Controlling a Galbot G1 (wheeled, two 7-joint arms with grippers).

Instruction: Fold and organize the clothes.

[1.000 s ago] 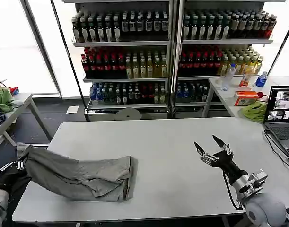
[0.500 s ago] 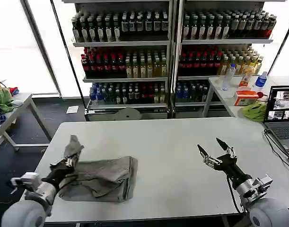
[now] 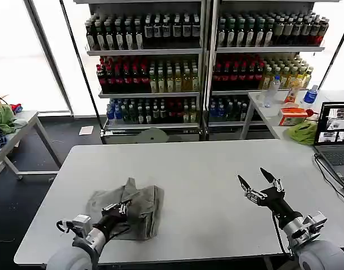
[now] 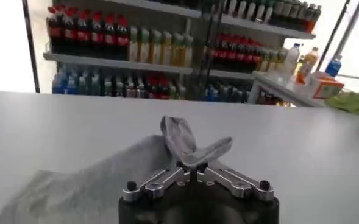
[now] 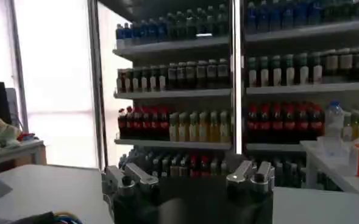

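Observation:
A light grey shirt point(image 3: 139, 203) lies bunched and partly folded over itself on the near left of the white table point(image 3: 205, 169). My left gripper point(image 3: 122, 208) sits low over it and is shut on a raised fold of the cloth. In the left wrist view the jaws point(image 4: 191, 165) meet on that pinched grey fold point(image 4: 194, 146), with the remaining shirt point(image 4: 75, 185) spread beside it. My right gripper point(image 3: 260, 180) hovers open above the table's near right, nothing between its fingers; in the right wrist view it point(image 5: 191, 176) stands spread wide.
A laptop point(image 3: 336, 138) and its cable lie at the table's right edge. A side table behind holds a green cloth bundle point(image 3: 302, 133), an orange box point(image 3: 293, 116) and bottles. Another green bundle point(image 3: 3, 117) lies on the far-left table. Drink shelves point(image 3: 205, 56) line the back.
My left gripper has carried the shirt's left end rightward over the rest, from beyond the table's left edge to above the middle of the pile. The right gripper drifted slightly nearer.

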